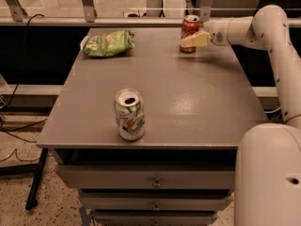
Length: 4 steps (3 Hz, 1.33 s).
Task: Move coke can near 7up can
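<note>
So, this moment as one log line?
gripper: at red aluminium coke can, far side | white-green 7up can: front edge, upright
</note>
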Each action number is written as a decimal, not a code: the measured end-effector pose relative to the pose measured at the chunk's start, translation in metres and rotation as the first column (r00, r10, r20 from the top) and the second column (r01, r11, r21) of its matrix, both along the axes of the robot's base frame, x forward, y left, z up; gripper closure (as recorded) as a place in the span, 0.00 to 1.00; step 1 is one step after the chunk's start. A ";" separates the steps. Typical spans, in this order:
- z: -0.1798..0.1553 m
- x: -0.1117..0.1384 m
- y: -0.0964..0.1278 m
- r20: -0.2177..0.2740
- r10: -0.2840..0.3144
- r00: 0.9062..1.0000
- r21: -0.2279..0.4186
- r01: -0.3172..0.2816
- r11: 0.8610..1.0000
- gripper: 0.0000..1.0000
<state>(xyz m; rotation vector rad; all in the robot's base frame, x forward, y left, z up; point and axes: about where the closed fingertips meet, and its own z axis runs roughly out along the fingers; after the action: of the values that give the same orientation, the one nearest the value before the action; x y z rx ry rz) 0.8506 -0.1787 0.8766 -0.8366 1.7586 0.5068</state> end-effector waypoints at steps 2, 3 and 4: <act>0.009 -0.006 0.017 0.001 0.073 0.997 0.010 -0.073 0.997 0.72; 0.027 -0.020 0.025 0.034 0.133 0.991 0.009 -0.133 0.991 0.95; 0.062 -0.065 0.021 0.077 0.239 0.968 -0.050 -0.236 0.970 1.00</act>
<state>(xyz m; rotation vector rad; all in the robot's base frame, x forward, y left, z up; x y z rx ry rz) 0.7854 -0.1573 0.9390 -1.0903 1.6057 0.5867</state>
